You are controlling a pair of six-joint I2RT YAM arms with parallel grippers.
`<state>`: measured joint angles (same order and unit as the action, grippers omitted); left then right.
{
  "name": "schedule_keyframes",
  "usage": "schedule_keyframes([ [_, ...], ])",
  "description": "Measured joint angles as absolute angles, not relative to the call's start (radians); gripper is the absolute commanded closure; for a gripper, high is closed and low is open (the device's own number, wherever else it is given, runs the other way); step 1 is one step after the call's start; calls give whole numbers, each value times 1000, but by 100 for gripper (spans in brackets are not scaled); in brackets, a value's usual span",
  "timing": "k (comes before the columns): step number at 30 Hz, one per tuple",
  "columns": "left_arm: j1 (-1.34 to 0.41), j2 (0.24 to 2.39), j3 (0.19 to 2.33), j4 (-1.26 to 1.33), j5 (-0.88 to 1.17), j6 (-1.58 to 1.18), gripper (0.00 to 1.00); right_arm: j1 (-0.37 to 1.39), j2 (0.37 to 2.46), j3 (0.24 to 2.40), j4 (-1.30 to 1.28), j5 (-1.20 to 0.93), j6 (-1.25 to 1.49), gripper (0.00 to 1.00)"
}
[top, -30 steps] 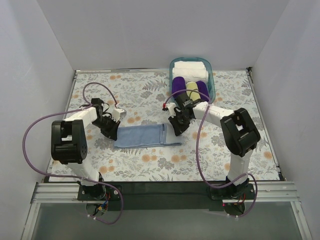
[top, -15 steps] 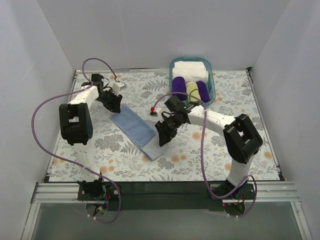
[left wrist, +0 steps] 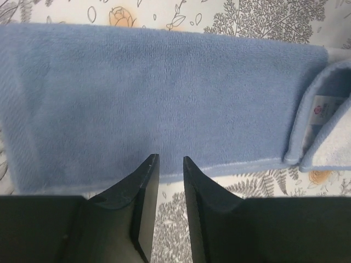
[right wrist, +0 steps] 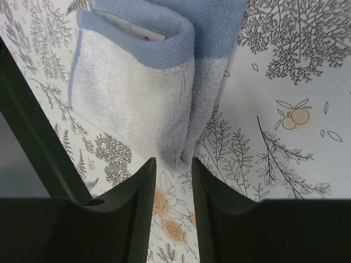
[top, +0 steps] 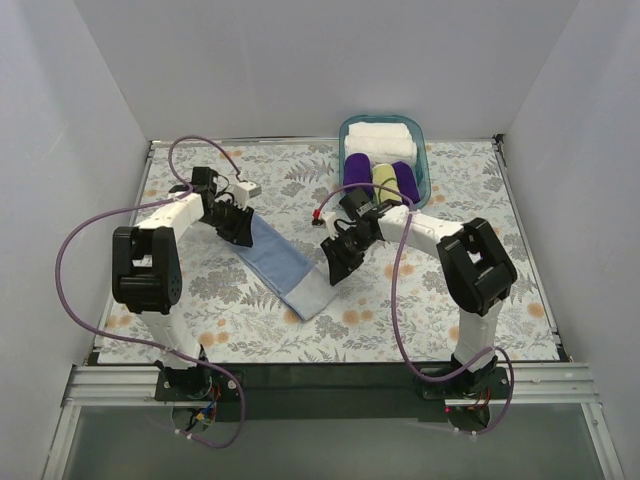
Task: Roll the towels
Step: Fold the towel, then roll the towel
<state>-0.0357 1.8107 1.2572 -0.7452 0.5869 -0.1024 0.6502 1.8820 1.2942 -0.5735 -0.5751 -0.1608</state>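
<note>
A: Blue towel, where?
B: The blue towel [top: 280, 262] is flat on the worktop [top: 480, 200], a long strip running diagonally from far left to near centre. Its near end is folded back, with the pale underside and a label showing.
A: Left gripper?
B: The left gripper [left wrist: 170, 161] is low at the towel's edge, toward the far end. Jaws narrow, worktop print visible in the gap, holding nothing.
A: Right?
B: The right gripper [right wrist: 173, 164] is at the folded near end, tips just beside the fold. Can't tell if they touch it. Jaws narrow, nothing between them.
A: Other towel?
B: The yellow-green towel [top: 383, 180] is rolled in the basket [top: 425, 165] between the purple rolls [top: 356, 172], with the white folded towels [top: 380, 138] behind.
</note>
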Motion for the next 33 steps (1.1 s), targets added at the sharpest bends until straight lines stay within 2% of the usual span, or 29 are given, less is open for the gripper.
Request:
schedule_keyframes([
  [7,-63,1954,1306,-710,571,-124,80,658,1944,1234,-546,-612,-139,69],
  [13,-71,2093,1481,-707,620,-120,78,719,1944,1206,-496,-675,-84,65],
  [18,-107,2191,1626,-709,678,-100,69,783,1950,1205,-485,-730,-55,63],
  [22,-125,2199,1640,-699,714,-96,60,772,1916,1173,-469,-741,-54,63],
  [26,-110,2120,1562,-637,763,-115,53,720,1777,1135,-453,-742,-41,56],
  [29,-66,1982,1470,-559,805,-151,51,688,1695,1159,-387,-763,-14,55],
  [33,-16,1734,1333,-442,826,-171,38,690,1741,1245,-282,-816,57,56],
])
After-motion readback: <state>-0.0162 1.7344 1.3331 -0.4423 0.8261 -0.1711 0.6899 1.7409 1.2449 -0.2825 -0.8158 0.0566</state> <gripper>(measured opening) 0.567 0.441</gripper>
